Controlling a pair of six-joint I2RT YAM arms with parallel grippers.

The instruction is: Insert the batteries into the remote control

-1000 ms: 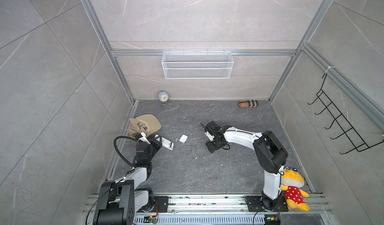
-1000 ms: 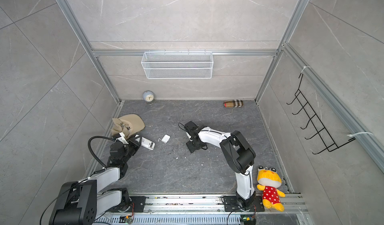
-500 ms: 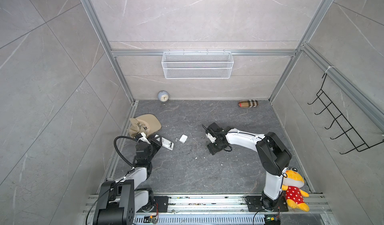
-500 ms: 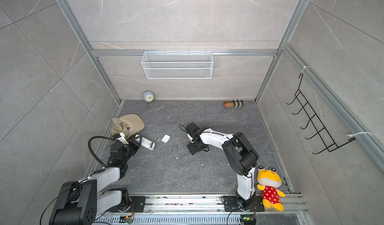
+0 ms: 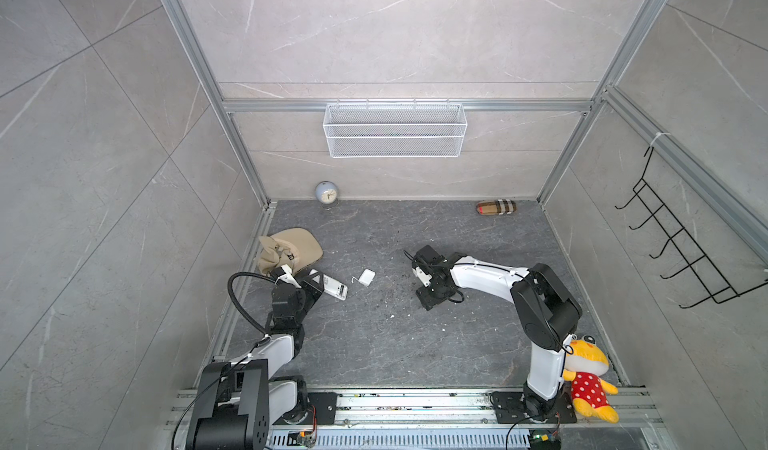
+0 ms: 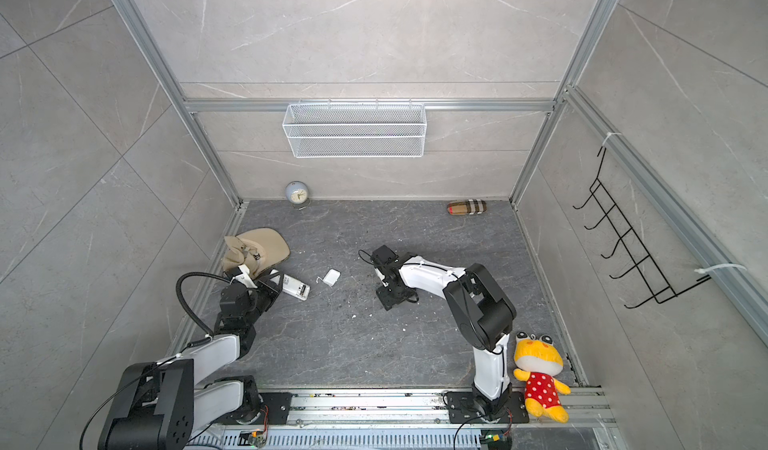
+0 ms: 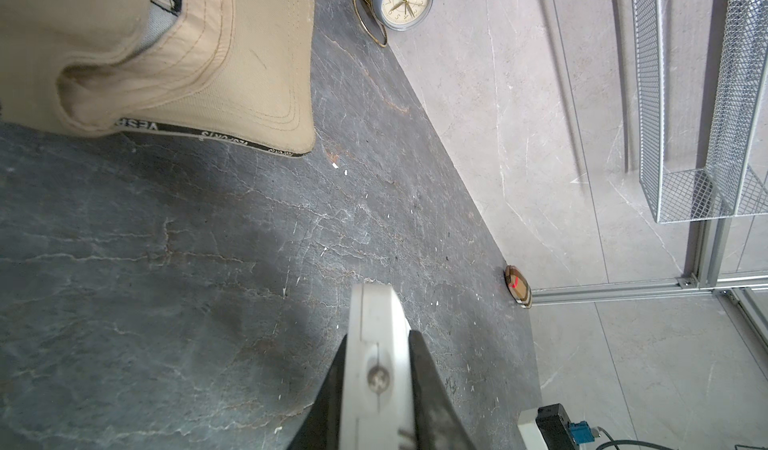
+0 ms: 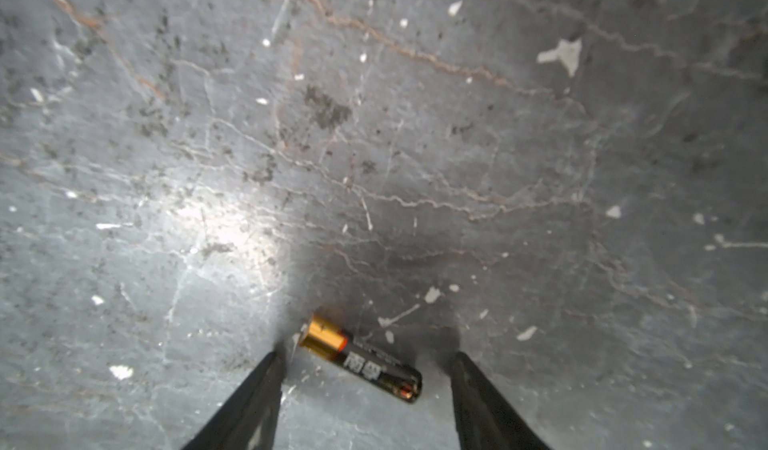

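Note:
The white remote control [image 5: 333,289] [image 6: 296,289] lies low over the dark floor at the left, beside the cap. My left gripper [image 5: 312,280] [image 7: 376,385] is shut on it; in the left wrist view it [image 7: 374,323] shows edge-on between the two black fingers. A small white back cover [image 5: 366,278] [image 6: 331,277] lies just right of the remote. My right gripper [image 5: 430,300] [image 8: 365,358] points down at the floor mid-scene, open. One battery [image 8: 360,358], black with a gold end, lies flat on the floor between its fingertips, the gold end close to one fingertip [image 8: 272,362].
A beige cap [image 5: 291,247] lies behind the left gripper. A round clock [image 5: 326,192] and a plaid case [image 5: 496,207] stand by the back wall. A plush toy [image 5: 588,371] sits by the right arm's base. A wire basket [image 5: 395,132] hangs on the back wall.
The right gripper has shifted slightly toward the front right and its jaws have narrowed a little. The left arm and the remote have not moved.

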